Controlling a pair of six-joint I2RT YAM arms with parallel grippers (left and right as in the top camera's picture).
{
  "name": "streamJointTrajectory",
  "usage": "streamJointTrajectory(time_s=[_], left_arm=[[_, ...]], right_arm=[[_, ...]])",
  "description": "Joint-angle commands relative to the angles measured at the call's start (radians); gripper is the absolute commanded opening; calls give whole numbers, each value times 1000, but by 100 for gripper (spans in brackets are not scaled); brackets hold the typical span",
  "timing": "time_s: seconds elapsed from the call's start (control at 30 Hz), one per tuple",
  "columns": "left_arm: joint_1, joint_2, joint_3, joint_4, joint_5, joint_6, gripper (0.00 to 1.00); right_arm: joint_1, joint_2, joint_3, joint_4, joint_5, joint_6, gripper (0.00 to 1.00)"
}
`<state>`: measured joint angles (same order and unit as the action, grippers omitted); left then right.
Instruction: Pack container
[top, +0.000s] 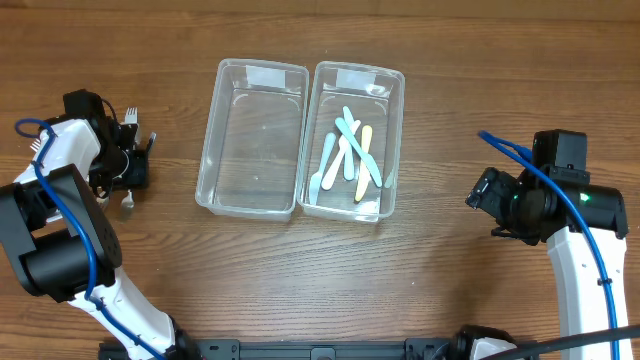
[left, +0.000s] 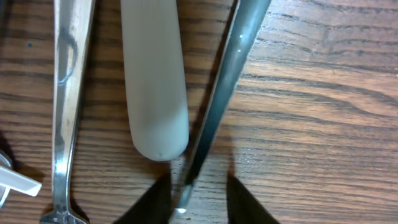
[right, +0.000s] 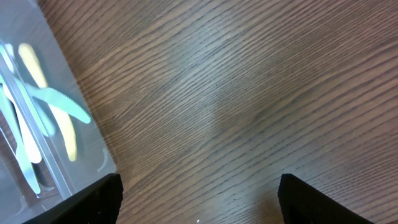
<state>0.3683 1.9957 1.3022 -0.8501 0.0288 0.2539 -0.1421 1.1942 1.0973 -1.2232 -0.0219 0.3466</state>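
wood tabletop: left tool points down astride dark handle.

The left arm was bent back at the far left, and the left gripper pointed straight down, its fingertips close together with a narrow gap between them. The right arm held the right gripper aloft, jaws spread wide.
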Motion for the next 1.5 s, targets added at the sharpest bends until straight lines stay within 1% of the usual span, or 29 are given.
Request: streamJointTrajectory(time_s=[0.0,0.07,0.1,0.2,0.37,0.63,0.8,0.9,1.03,1.17,1.3,1.47], left_arm=[[-2,41,-10,-8,21,-16,24],[-2,41,-10,-8,19,-19,19],[-2,41,-10,-8,19,-19,19],[-2,40,-10,-8,12,-31,10],[-2,40,-9,-7,12,-34,4],[-6,16,11,-27,-6,-87,4],[-49,-106,92,-106,-7,-98,4],[-97,-205,163,-176,-6,-106,4],[-199,-350,273,-267,-14,-133,4],[-325,-441,317,-284,-18,-188,4],[-462,-434,315,-276,-36,-304,4],[-590,-335,315,-218,-37,-359,4]], right_arm=[[5,-2,3,4,2,-2,82],[5,-2,3,5,2,-2,82],[5,-2,3,5,2,-2,82],[5,-2,3,5,2,-3,82],[5,-2,3,5,5,-3,82],[5,-2,3,5,5,-6,82],[5,-2,3,8,5,-6,82],[5,-2,3,8,5,-5,82],[5,-2,3,8,4,-5,82],[5,-2,3,11,1,-5,82],[5,-2,3,11,1,-5,82],[5,-2,3,11,0,-5,82]])
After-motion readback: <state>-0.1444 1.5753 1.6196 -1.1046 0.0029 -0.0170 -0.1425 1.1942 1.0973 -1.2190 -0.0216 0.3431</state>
